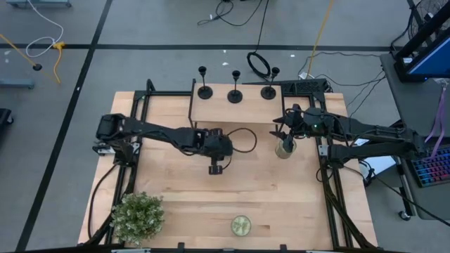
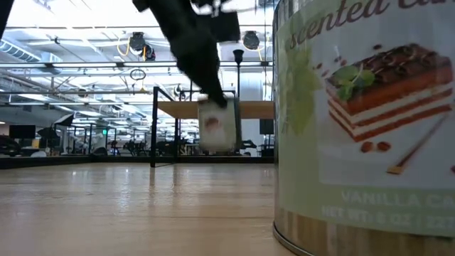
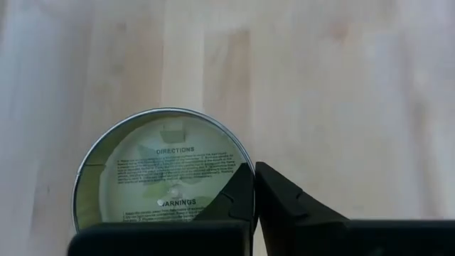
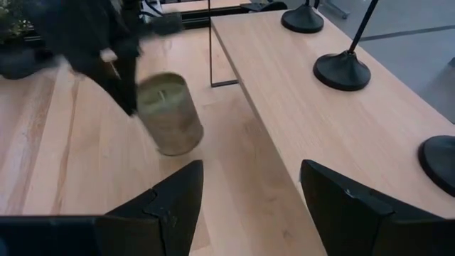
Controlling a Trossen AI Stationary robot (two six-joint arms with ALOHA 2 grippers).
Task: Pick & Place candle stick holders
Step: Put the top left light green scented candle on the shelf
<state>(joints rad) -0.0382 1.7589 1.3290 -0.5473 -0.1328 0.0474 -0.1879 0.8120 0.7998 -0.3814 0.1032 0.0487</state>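
Observation:
Three black candle stick holders stand by their round bases on a raised wooden shelf at the table's far side: left, middle, right. No gripper touches them. The middle one also shows in the right wrist view. My right gripper is open and empty near the shelf's right end. A candle jar shows ahead of it, with the left arm blurred beside it. My left gripper is shut over the table's middle. My left gripper points down, its shut fingertips at the rim of a round candle tin that shows its label side up. They hold it by the rim.
A second candle tin stands at the table's near edge and fills the low view's right side. A potted plant stands at the near left corner. The shelf's black leg stands on the table.

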